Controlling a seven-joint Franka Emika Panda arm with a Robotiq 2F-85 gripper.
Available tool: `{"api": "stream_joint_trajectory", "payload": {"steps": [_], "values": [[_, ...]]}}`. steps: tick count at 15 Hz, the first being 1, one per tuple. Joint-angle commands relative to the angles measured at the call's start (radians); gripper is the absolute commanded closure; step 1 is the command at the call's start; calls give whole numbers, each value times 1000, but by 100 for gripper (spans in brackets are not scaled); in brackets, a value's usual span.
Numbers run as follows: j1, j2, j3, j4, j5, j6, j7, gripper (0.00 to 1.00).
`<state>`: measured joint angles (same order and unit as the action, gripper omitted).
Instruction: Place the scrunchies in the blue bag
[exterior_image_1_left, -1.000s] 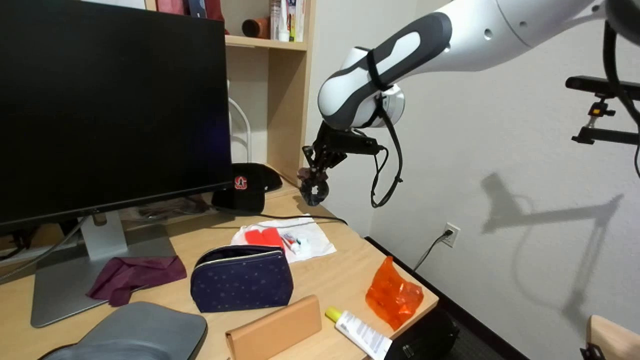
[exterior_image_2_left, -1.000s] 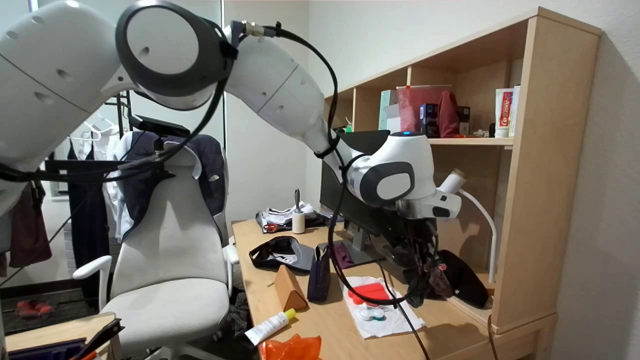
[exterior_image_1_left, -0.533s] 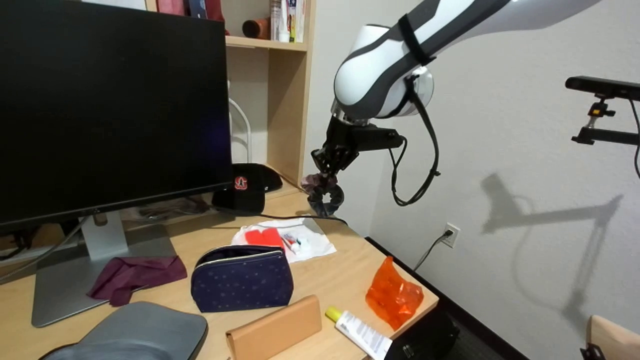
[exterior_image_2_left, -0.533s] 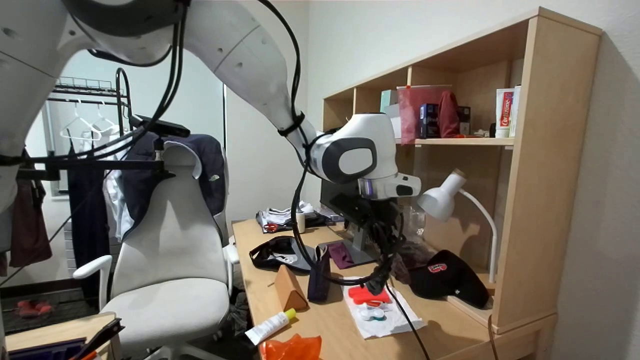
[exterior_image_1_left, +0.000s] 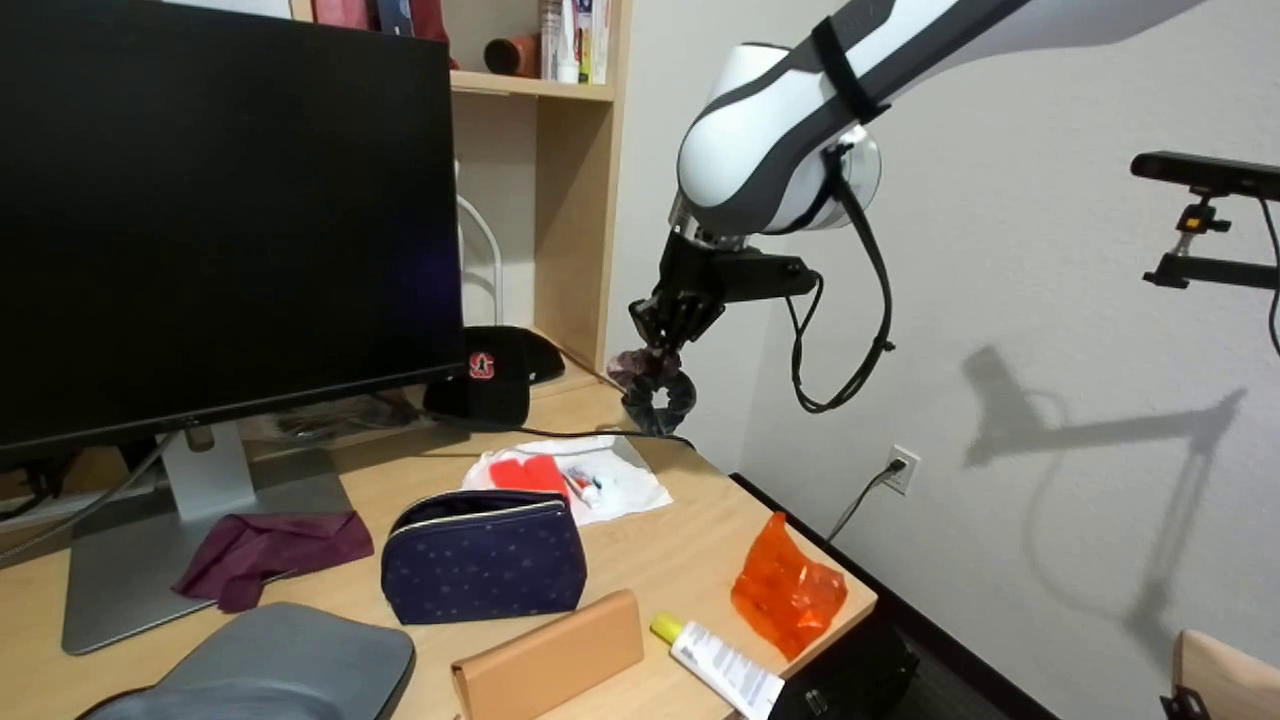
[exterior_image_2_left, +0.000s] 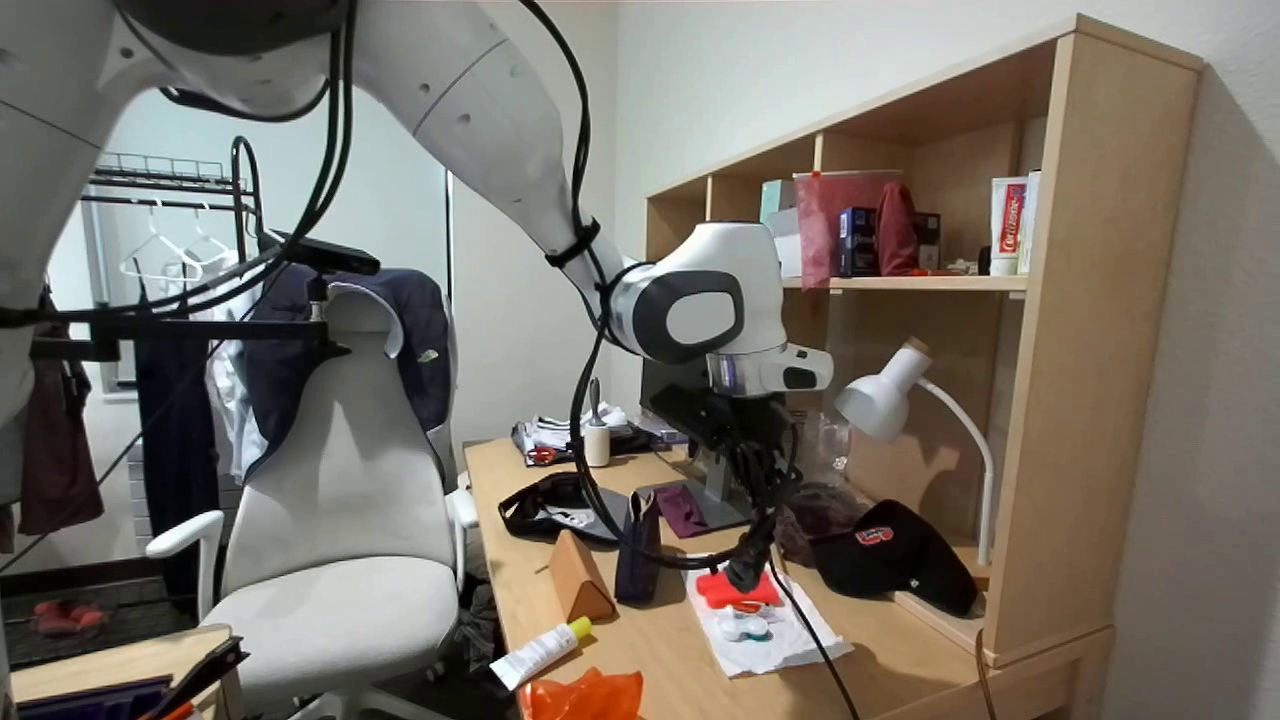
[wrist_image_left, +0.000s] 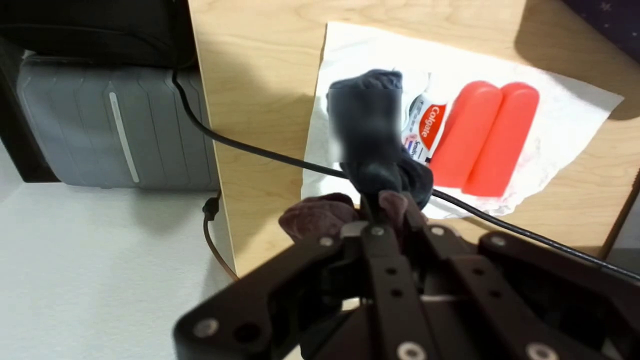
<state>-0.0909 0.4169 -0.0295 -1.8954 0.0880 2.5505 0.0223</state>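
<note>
My gripper (exterior_image_1_left: 664, 352) is shut on two scrunchies and holds them in the air above the back of the desk. One scrunchie is mauve (exterior_image_1_left: 632, 366) and the other is dark grey-blue (exterior_image_1_left: 672, 412), hanging lower as a ring. In the wrist view the fingers (wrist_image_left: 387, 212) pinch the mauve scrunchie (wrist_image_left: 317, 216), and the dark scrunchie (wrist_image_left: 375, 175) hangs beyond the tips over a white tissue. The blue bag (exterior_image_1_left: 485, 565), a navy starred pouch, stands upright on the desk with its zip top open. It also shows in an exterior view (exterior_image_2_left: 637, 565) and at the wrist view's corner (wrist_image_left: 612, 20).
The white tissue (exterior_image_1_left: 635, 480) carries a red case (wrist_image_left: 475, 140), a toothpaste tube (wrist_image_left: 427, 125) and a lens case (exterior_image_2_left: 745, 626). A black cable (wrist_image_left: 260, 152) crosses it. The monitor (exterior_image_1_left: 230, 220), tan case (exterior_image_1_left: 550, 660), grey cap (exterior_image_1_left: 270, 660) and orange bag (exterior_image_1_left: 788, 590) stand around the pouch.
Over the last second the arm has swung away from the shelf side, carrying both scrunchies. The gripper now points more straight down. In the last half second it has moved only slightly.
</note>
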Motion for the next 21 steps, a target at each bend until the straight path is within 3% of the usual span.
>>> {"api": "stream_joint_trajectory", "payload": {"steps": [1, 9, 15, 21], "values": [[32, -6, -19, 3, -37, -22, 34, 91], [171, -147, -16, -139, -199, -16, 95, 91], [214, -263, 34, -255, -250, 17, 75, 91], [234, -285, 95, -271, -250, 66, 46, 91]]}}
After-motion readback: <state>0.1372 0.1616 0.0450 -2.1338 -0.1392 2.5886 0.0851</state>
